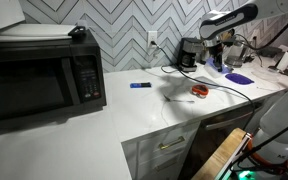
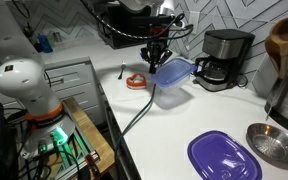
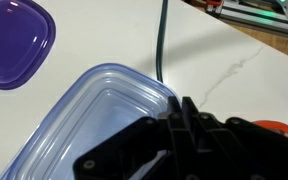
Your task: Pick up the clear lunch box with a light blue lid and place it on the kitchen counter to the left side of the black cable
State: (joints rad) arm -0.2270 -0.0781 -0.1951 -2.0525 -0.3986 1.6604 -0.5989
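While the gripper pinches its rim, lunch box tilted beneath the fingers, black cable close by

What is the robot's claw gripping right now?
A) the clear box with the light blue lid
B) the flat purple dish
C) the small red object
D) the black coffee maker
A: the gripper is shut on the rim of the tilted lunch box, and the wrist view shows its fingers on that blue lid.
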